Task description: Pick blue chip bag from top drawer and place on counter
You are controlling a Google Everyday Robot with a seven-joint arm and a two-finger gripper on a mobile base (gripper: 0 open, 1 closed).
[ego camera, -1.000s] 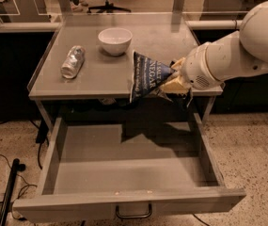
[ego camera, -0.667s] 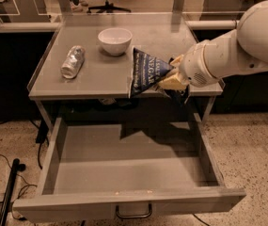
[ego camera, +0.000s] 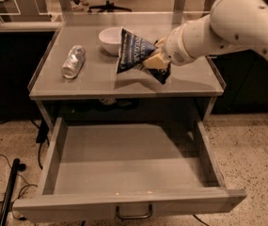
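My gripper [ego camera: 153, 60] is shut on the blue chip bag [ego camera: 132, 52], a navy glossy bag with white lettering. It holds the bag in the air just above the middle of the counter [ego camera: 100, 79], next to the white bowl [ego camera: 112, 39]. The bag hangs tilted, its wide end to the left. The white arm reaches in from the upper right. The top drawer [ego camera: 124, 166] stands pulled fully open below the counter. Its inside is bare, and its wire handle [ego camera: 133, 213] shows on the front panel.
A silvery foil-wrapped cylinder [ego camera: 73, 61] lies on the counter's left side. A dark pole and cables [ego camera: 9, 192] lie on the speckled floor at lower left. Office chairs and desks stand behind the counter.
My gripper and the blue chip bag have moved up and further over the counter, toward the white bowl. The drawer stays open.
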